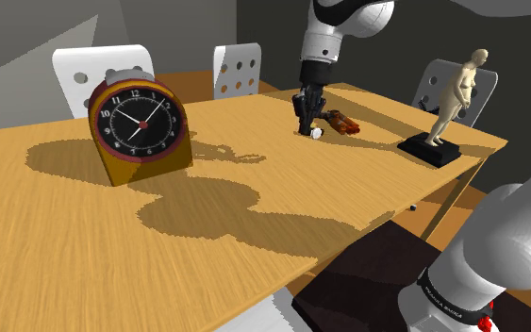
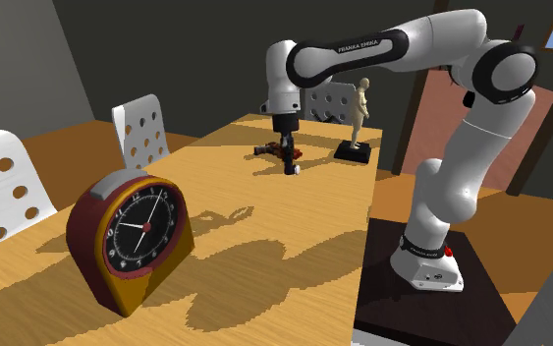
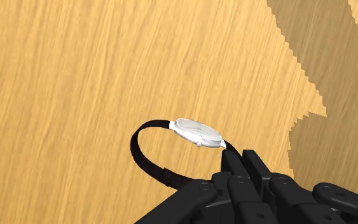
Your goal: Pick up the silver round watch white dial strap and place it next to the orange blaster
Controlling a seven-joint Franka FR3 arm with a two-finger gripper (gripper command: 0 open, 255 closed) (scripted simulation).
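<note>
In the shoulder view your jaws pinch the watch (image 1: 316, 134) by its black strap, white dial low over the tabletop (image 1: 84, 236). The orange blaster (image 1: 340, 121) lies just right of it, so you likely need only a short shift.

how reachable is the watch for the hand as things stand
Likely yes: the hand is already at the watch, seemingly shut on its black strap beside the pale case. Nothing stands between them; the orange blaster lies close by on the table, off to one side.
</note>
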